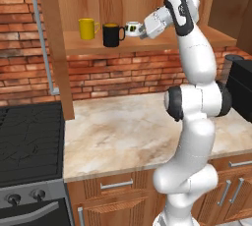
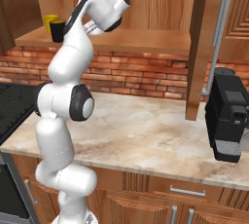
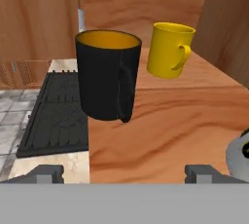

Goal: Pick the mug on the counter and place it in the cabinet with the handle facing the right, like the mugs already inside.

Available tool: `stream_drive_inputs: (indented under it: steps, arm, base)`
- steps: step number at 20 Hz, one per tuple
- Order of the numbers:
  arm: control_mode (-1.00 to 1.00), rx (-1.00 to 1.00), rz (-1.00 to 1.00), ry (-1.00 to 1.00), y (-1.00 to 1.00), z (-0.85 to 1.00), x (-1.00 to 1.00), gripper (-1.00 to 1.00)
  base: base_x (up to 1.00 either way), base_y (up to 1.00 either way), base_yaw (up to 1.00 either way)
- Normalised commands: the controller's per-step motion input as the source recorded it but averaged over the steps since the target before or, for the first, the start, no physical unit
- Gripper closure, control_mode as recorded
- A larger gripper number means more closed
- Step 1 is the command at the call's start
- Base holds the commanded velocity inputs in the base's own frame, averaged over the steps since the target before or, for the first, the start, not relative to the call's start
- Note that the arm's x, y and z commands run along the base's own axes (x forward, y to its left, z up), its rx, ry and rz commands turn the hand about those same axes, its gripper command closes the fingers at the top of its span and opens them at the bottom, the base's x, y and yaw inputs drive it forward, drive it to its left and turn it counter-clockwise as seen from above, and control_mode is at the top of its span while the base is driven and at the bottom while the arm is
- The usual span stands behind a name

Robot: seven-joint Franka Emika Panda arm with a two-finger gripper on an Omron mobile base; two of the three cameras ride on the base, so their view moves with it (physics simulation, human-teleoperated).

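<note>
Black mug (image 1: 113,35) upright on the cabinet shelf (image 1: 147,45), between the yellow mug (image 1: 87,28) and the white mug with dark marks (image 1: 132,28), gripper (image 3: 125,172) spread wide and released, just short of the black mug, marbled counter (image 1: 133,127) below

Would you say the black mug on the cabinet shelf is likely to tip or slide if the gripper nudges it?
The black mug looks rigid and fairly tall, so a high nudge might tip it. It stands near the shelf edge, so sliding risks a fall. Its smooth wall probably slips easily.
</note>
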Motion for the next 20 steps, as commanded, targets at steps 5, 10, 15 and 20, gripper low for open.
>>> stream_drive_inputs:
  steps: [5,10,15,20]
  arm:
    - [-1.00,0.04,-0.10,0.00,0.15,-0.04,-0.81,-1.00]
    - [-1.00,0.04,-0.06,0.03,0.16,0.00,-0.93,-1.00]
    - [-1.00,0.07,-0.07,0.04,0.10,-0.02,-1.00,-1.00]
    - [-1.00,0.05,-0.10,0.16,0.00,-0.34,-0.93,-1.00]
  base:
    - [0.00,0.00,0.00]
    - [0.00,0.00,0.00]
    - [0.00,0.00,0.00]
    - [0.00,0.00,0.00]
